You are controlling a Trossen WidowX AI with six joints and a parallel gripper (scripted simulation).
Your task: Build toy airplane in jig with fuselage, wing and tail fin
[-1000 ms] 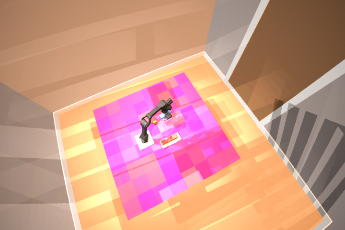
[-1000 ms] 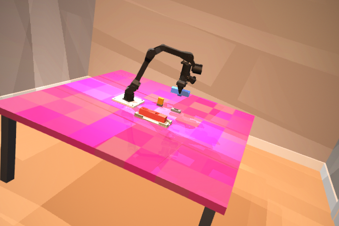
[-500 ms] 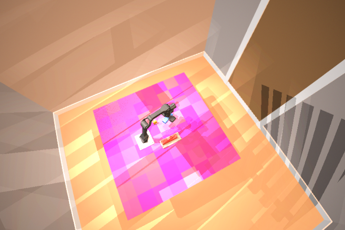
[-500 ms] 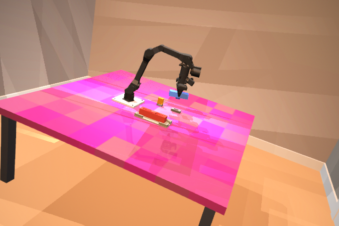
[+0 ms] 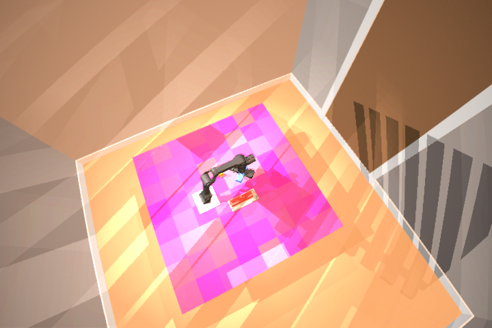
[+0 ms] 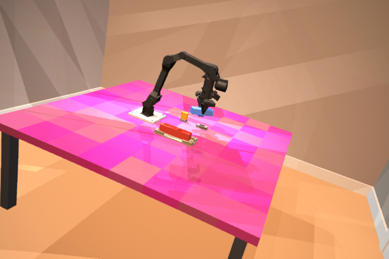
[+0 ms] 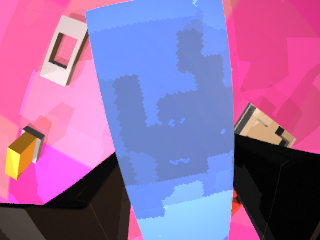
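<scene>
My gripper point(image 6: 203, 111) point(image 5: 242, 174) is shut on the blue wing point(image 6: 196, 110) point(image 5: 239, 177) point(image 7: 167, 127) and holds it a little above the table, behind and to the right of the jig. In the wrist view the wing fills the middle between my dark fingers. The red fuselage point(image 6: 174, 130) point(image 5: 243, 199) lies in the tan cradle jig point(image 6: 191, 142) point(image 5: 235, 207) in front of the arm's base. The orange tail fin point(image 6: 184, 115) point(image 5: 221, 175) point(image 7: 20, 155) stands on the table between the base and the wing.
A small tan stand point(image 6: 201, 125) point(image 7: 64, 51) lies on the pink table point(image 6: 109, 146) right of the tail fin. The arm's white base plate point(image 6: 135, 114) point(image 5: 203, 208) sits left of the jig. The table's edges are far off.
</scene>
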